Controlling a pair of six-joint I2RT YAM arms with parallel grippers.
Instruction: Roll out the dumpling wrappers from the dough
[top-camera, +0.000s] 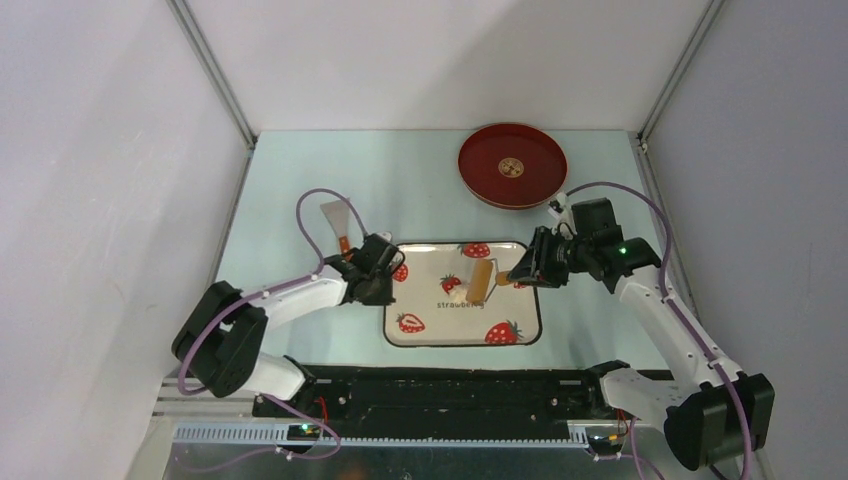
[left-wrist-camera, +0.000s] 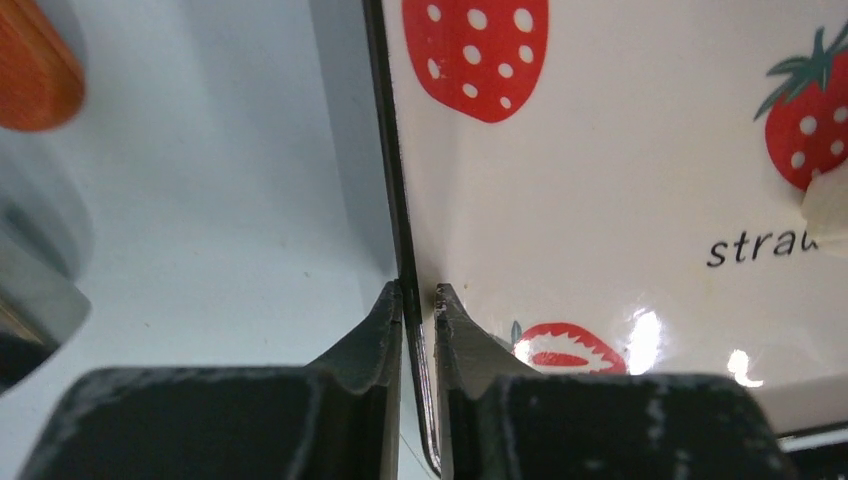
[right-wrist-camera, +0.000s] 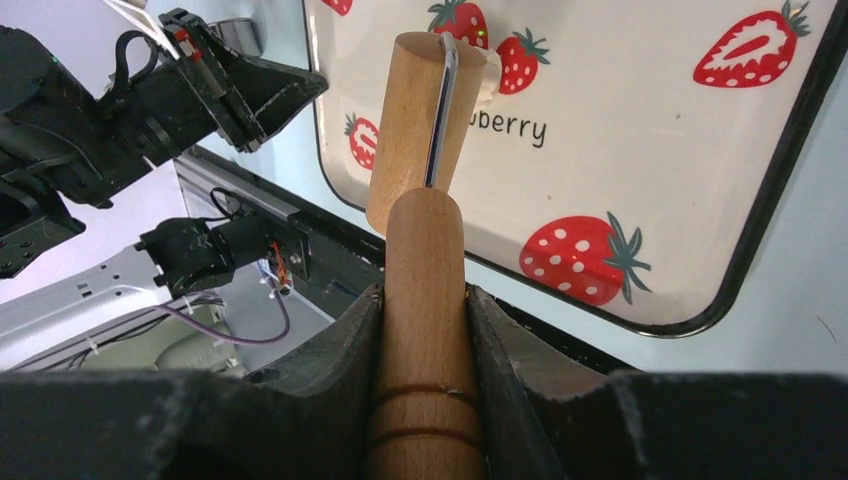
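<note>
The dough (top-camera: 461, 287) is a small cream-white lump on the strawberry-patterned plate (top-camera: 440, 325), and it peeks in at the edge of the left wrist view (left-wrist-camera: 828, 205). The tan wooden roller (top-camera: 483, 280) rests against its right side; behind the roller's drum (right-wrist-camera: 410, 120) a bit of dough (right-wrist-camera: 489, 82) shows. My right gripper (right-wrist-camera: 423, 295) is shut on the roller's handle, by the plate's right edge (top-camera: 522, 274). My left gripper (left-wrist-camera: 420, 290) straddles the plate's black left rim (left-wrist-camera: 392, 180), jaws shut on it, at the middle of the plate's left side (top-camera: 385, 285). No dumpling wrappers are in view.
A red round tray (top-camera: 512, 165) with a gold emblem sits at the back right. A metal scraper (top-camera: 337, 215) with an orange handle (left-wrist-camera: 35, 65) lies left of the plate, just behind my left gripper. The arms' black base rail (top-camera: 440, 400) runs along the near edge.
</note>
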